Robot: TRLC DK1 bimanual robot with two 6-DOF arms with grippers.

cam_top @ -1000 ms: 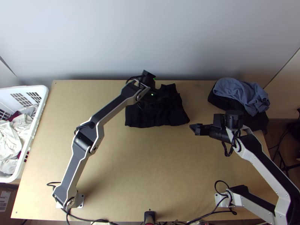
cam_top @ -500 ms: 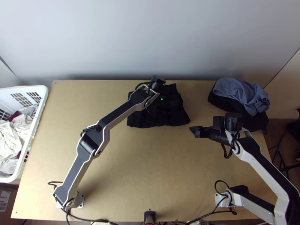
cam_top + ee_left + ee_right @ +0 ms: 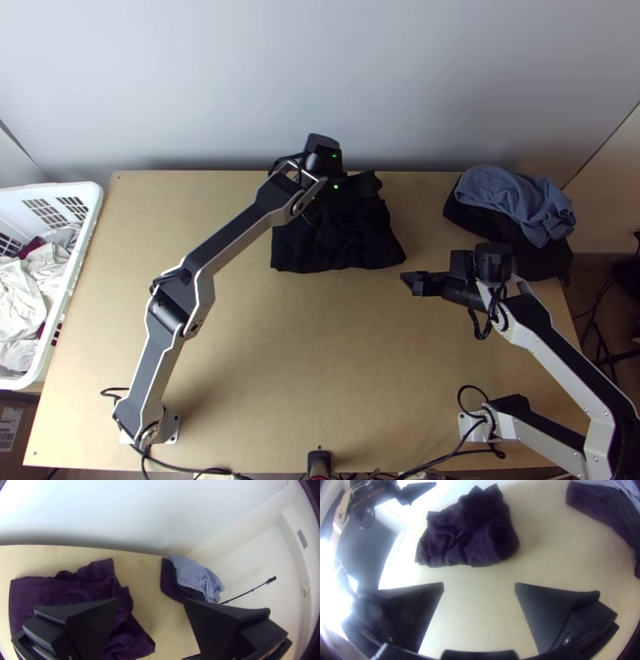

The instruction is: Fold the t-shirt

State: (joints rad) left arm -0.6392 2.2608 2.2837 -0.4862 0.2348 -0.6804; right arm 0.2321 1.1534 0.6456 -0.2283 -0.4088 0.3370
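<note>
T-shirt, dark soft fabric, lies in a compact, rumpled heap near the far edge of the light wooden counter, around the middle of its width. Near side runs fairly straight; far side ragged, with a crumpled peak of cloth at the far right corner. Creases all over; how many layers, cannot tell.

Left pincer, black, is over the far part of the shirt. Left wrist view: fingers wide apart, no cloth between the tips, one finger in front of the shirt. Whether that finger touches the fabric, cannot tell.

Right pincer, also black, is just beside the shirt's near right corner, apart from it. Right wrist view: fingers wide, nothing held, bare wood between them.

Farther right, at the counter's far right corner: blue-grey crumpled cloth on top of a dark folded cloth, the lower one reaching past the counter's right edge.

Far left: white plastic laundry basket with slotted sides, holding pale crumpled clothes and a bit of dark red fabric.

Pale smooth wall behind the far edge. Black cables trail along the near edge.
</note>
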